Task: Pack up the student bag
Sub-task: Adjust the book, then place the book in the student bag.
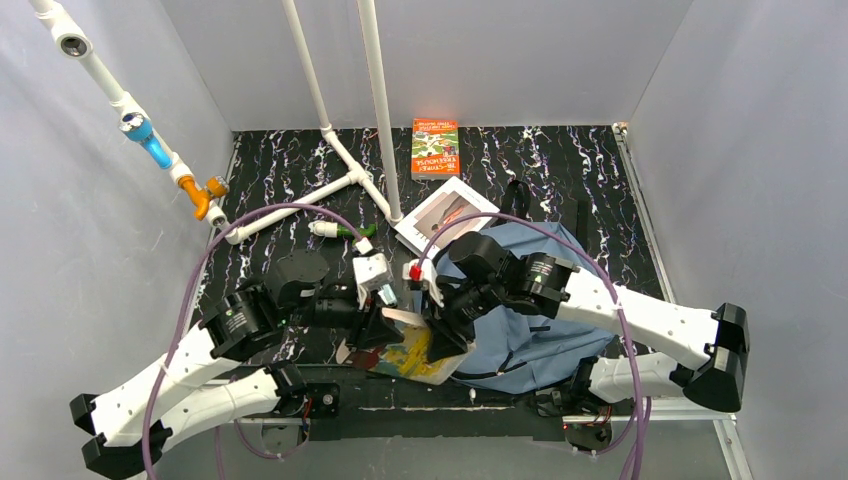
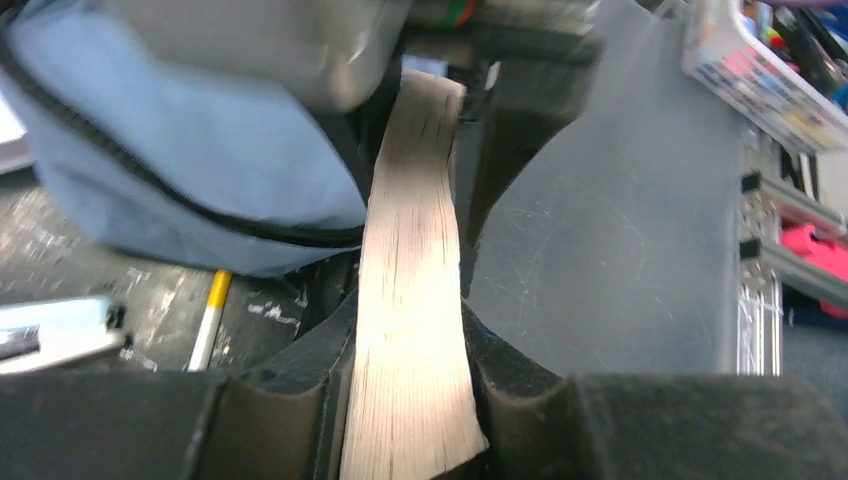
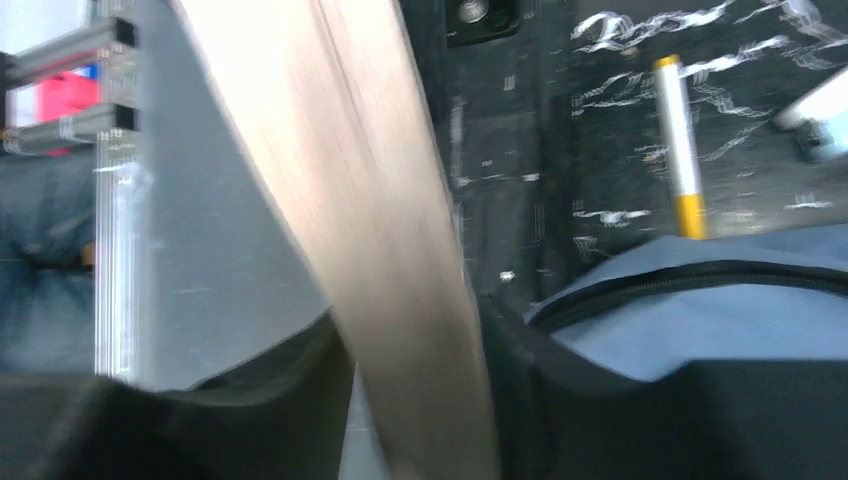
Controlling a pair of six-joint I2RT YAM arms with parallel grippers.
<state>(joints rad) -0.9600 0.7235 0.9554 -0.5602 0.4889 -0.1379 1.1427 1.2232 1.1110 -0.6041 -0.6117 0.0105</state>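
– Left gripper (image 2: pixel 405 345), entry: my fingers (image 2: pixel 290 405) are clamped across the page edge of the picture book (image 1: pixel 412 356). The right gripper (image 3: pixel 415 375) is letting go of the same book on the other side. The book is tilted, just off the middle of the near edge.
– And the student bag (image 1: pixel 528 335)?
– Slumped flat toward the near right corner, partly under my right arm (image 1: pixel 620 310), just beside the book. The zipper line (image 2: pixel 150 178) is in view, but I cannot tell whether the mouth is open.
– Handling?
– Judgement only: soft, light fabric with no stiffness. It will fold and slide when pushed and won't hold its mouth open. It isn't fragile. I would take the fabric lip beside the zipper, or a black strap (image 1: pixel 583 218), with one gripper while the other feeds the book in. The book stays straight between my two grippers and has a thick block of pages.
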